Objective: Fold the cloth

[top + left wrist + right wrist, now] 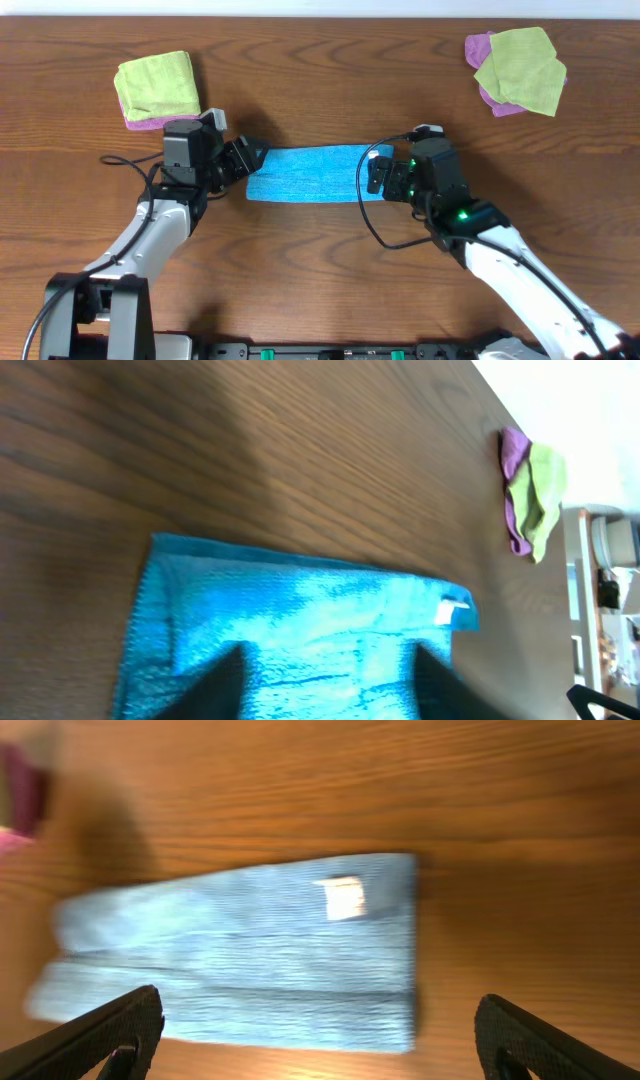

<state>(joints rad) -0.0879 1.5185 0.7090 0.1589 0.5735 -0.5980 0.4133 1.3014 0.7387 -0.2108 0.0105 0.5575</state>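
The cloth is shown in a bright, even blue (washed paler in the right wrist view), broken only by a small white tag, and the table is streaked with dark brown wood grain. Lime green is carried by the left green cloth and the right green cloth, purple by the left purple cloth and the right purple cloth.

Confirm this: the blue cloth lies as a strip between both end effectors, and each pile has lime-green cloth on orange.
Wrong colour: the overhead view shows the lime-green cloths lying on purple cloths, not orange. The rest holds.
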